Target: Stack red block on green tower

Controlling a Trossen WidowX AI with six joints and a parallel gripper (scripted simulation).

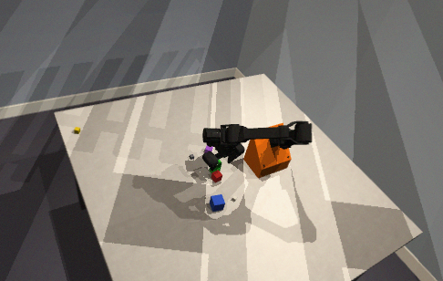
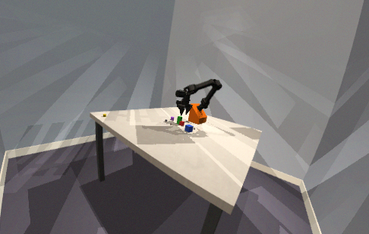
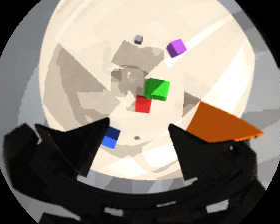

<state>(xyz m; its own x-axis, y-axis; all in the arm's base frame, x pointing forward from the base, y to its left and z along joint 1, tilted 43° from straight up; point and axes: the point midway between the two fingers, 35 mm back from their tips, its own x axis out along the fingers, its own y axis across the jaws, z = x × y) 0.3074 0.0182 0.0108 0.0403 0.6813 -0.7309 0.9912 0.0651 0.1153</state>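
Observation:
A small red block (image 1: 217, 176) (image 2: 181, 123) (image 3: 143, 104) lies on the white table (image 1: 146, 228), right beside the green tower (image 1: 218, 163) (image 2: 179, 119) (image 3: 156, 88). The tower stands upright and is partly hidden by my fingers in the top view. My gripper (image 1: 222, 157) (image 2: 184, 111) (image 3: 140, 123) is open and empty. It hangs a short way above the red block and the tower, pointing down at them. In the wrist view both blocks show between and beyond the two dark fingertips.
A blue block (image 1: 217, 202) (image 2: 188, 128) (image 3: 111, 137) lies in front of the red one. A purple block (image 1: 209, 149) (image 3: 176, 47) and a tiny grey cube (image 1: 191, 157) (image 3: 138, 39) lie behind. A yellow block (image 1: 77, 130) (image 2: 105, 115) is at the far corner. The orange arm base (image 1: 266, 155) stands to the right.

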